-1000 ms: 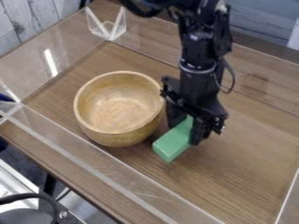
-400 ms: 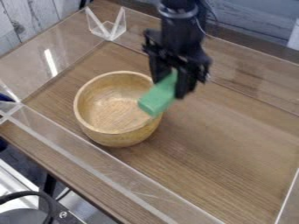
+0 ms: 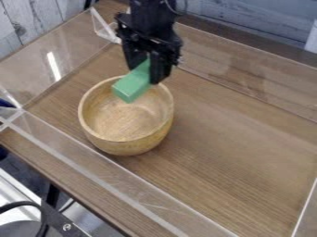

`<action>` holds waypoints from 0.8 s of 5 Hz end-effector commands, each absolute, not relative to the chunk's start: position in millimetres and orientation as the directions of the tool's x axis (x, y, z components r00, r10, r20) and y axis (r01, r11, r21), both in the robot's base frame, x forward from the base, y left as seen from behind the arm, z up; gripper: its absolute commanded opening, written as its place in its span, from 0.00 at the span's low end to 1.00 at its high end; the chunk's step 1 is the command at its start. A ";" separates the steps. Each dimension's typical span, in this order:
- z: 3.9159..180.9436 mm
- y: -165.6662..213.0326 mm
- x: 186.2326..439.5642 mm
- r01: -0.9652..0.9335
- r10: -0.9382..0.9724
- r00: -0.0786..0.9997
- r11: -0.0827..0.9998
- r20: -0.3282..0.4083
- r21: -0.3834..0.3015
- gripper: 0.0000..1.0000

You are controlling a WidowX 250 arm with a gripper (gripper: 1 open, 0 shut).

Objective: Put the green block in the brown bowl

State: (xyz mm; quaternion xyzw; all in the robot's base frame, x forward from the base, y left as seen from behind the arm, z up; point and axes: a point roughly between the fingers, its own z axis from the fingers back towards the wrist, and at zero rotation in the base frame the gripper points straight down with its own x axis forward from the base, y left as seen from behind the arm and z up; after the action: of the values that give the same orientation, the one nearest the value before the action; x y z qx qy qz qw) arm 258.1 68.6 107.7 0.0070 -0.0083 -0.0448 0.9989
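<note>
A bright green block hangs tilted in the air over the far rim of the brown bowl, its lower end toward the bowl's hollow. My black gripper points down and is shut on the green block's upper end, one finger on each side. The round, light wooden bowl sits on the wooden table at the left of centre, and nothing shows inside it.
Clear plastic walls fence the wooden table on all sides. A small clear stand sits at the back left. A black cable and frame show at the bottom left corner.
The gripper lifted the green block off the table beside the bowl's right side and carried it up and to the left, so it now hangs over the bowl.
</note>
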 end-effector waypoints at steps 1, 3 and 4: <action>112.2 86.4 255.5 0.081 -0.083 0.996 0.996 0.044 0.043 0.00; 83.5 98.6 237.6 0.087 -0.088 0.996 0.994 0.006 0.060 0.00; 71.1 97.0 232.7 0.095 -0.094 0.996 0.994 -0.008 0.060 0.00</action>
State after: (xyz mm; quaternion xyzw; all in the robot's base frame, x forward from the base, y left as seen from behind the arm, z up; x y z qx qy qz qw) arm 227.2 93.6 62.2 0.0210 0.0193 -0.0478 0.9984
